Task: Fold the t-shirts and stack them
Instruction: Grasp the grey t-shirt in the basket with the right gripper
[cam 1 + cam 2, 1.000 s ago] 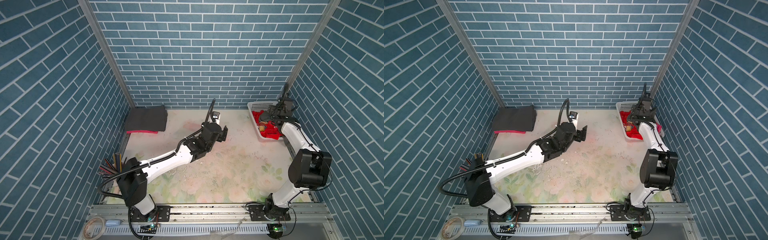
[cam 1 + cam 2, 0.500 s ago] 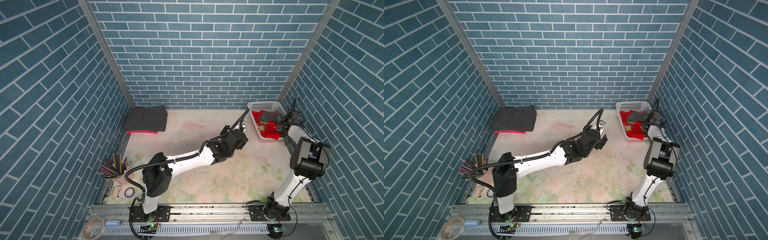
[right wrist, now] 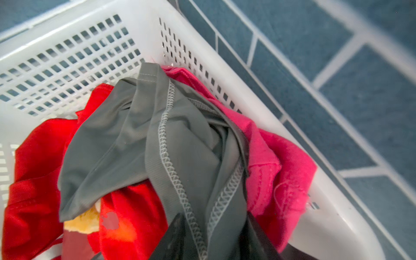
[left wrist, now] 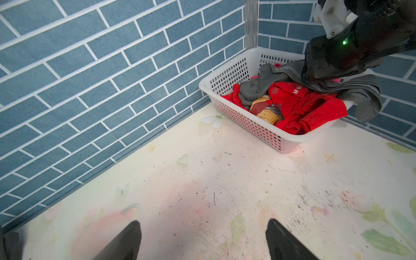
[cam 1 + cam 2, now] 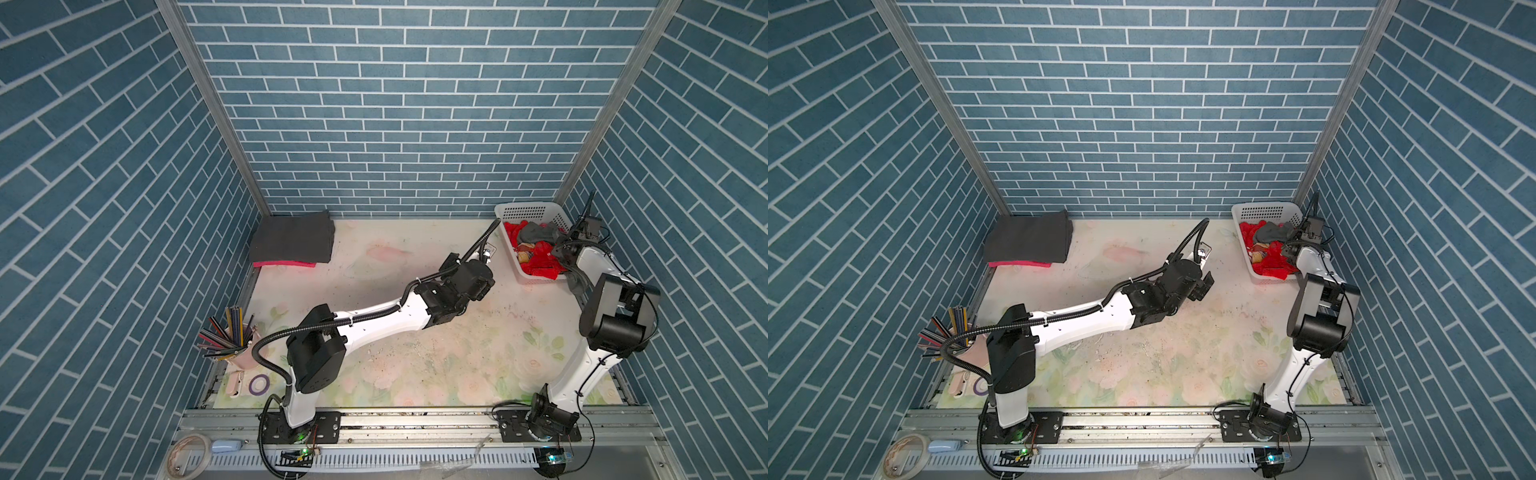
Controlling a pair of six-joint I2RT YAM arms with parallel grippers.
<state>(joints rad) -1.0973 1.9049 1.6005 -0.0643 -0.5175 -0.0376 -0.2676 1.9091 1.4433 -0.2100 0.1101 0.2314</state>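
In the far right corner of the counter [image 5: 478, 353], the white basket [image 5: 528, 211] holds a crumpled heap: a red t-shirt [image 4: 315, 108] with white lettering, a pink t-shirt [image 3: 265, 157] against one wall, and a grey t-shirt [image 3: 180, 139] on top, one end draped over the rim. The right pincer [image 3: 213, 227] is partly open around that grey t-shirt, with cloth bunched between its fingers. The left pincer [image 4: 202, 238] hovers wide and empty over bare counter near the basket. In the far left corner a folded charcoal t-shirt [image 5: 293, 241] lies on a folded magenta t-shirt [image 5: 282, 264].
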